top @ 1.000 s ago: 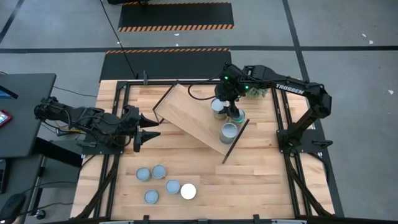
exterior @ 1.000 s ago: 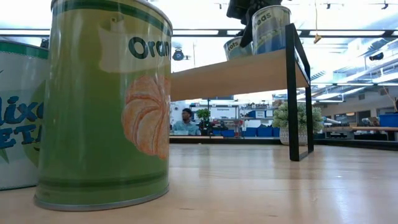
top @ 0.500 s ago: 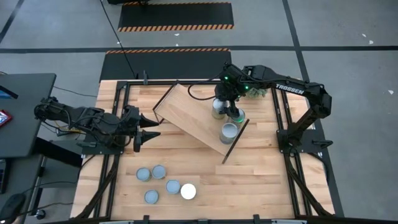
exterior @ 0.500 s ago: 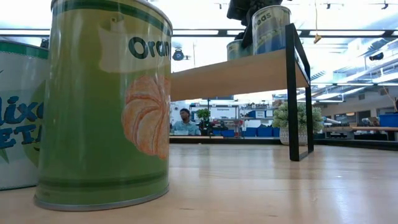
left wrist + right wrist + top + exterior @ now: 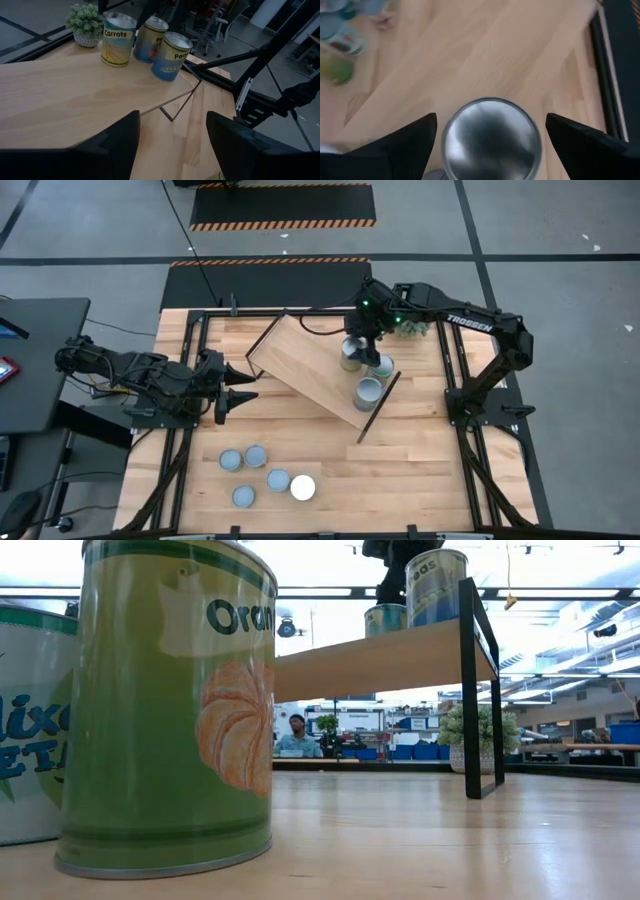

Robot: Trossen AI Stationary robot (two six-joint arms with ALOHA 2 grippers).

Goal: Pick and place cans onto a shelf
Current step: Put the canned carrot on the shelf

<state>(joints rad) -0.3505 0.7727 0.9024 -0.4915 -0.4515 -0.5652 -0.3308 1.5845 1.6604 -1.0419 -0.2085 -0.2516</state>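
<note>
The shelf point(image 5: 305, 370) lies slantwise across the table's middle, and three cans stand on its right end point(image 5: 350, 358) point(image 5: 381, 366) point(image 5: 369, 391). My right gripper point(image 5: 361, 340) hovers open just over the farthest can point(image 5: 491, 136), a finger on either side of its silvery top, touching nothing. In the low view that can point(image 5: 385, 618) stands upright on the board below the gripper point(image 5: 395, 558). Several more cans point(image 5: 255, 457) rest on the tabletop at the near left. My left gripper point(image 5: 172, 137) waits open at the table's left, pointing at the shelf.
A small potted plant point(image 5: 86, 22) sits beyond the shelf's far right end. Black frame rails point(image 5: 460, 370) run along the table's sides. Two large-looking cans point(image 5: 165, 705) point(image 5: 25, 720) stand right before the low camera. Bare wood lies between the shelf and the table's near edge.
My right gripper has opened and let go of the far can, then lifted a little above it. The can, tilted in the grip a second ago, now stands upright on the shelf beside the other two.
</note>
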